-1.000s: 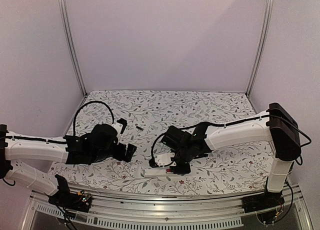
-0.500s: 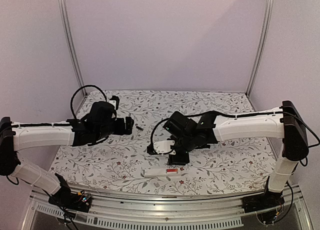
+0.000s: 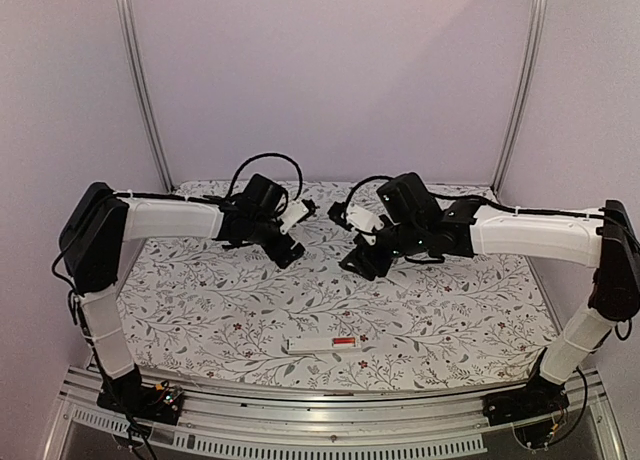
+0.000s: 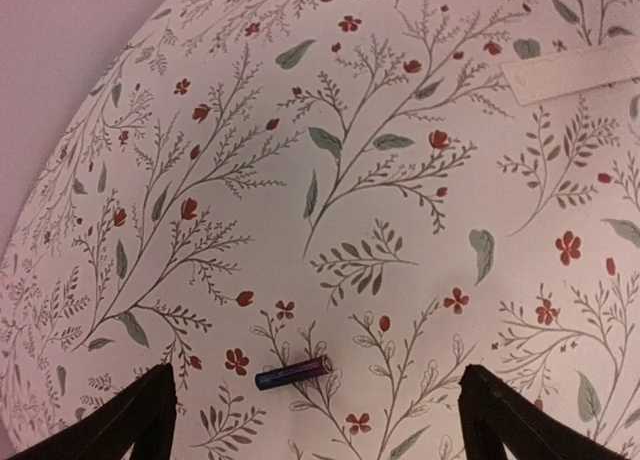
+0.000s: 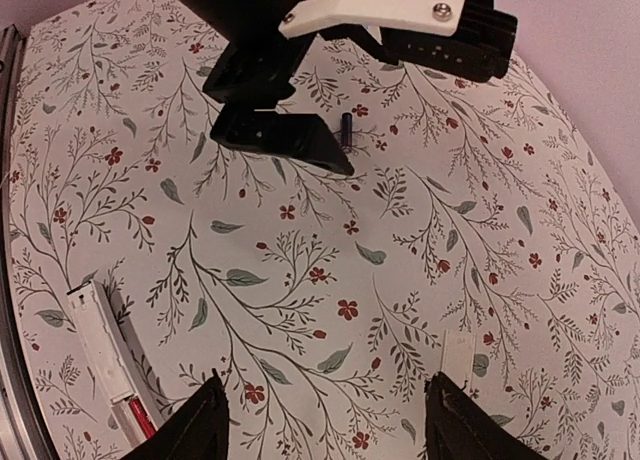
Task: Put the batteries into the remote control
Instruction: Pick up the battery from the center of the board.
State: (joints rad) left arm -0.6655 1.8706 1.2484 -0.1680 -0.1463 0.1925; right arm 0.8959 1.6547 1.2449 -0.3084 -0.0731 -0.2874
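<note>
The remote control is a white bar lying near the table's front edge, with a red-orange battery sitting in it. The right wrist view shows the remote at lower left with that battery. A dark battery lies loose on the cloth. My left gripper hovers over it, open, with the battery between its fingers but apart from both. My right gripper is open over bare cloth, facing the left gripper's black fingers and the dark battery.
The table wears a floral cloth. A small white strip lies on the cloth near my right gripper and shows too in the left wrist view. Both grippers are close together at mid back. Purple walls and metal posts enclose the table.
Both arms swung from the front of the table to the back middle. The right gripper opened and left the remote behind with the red-orange battery in it.
</note>
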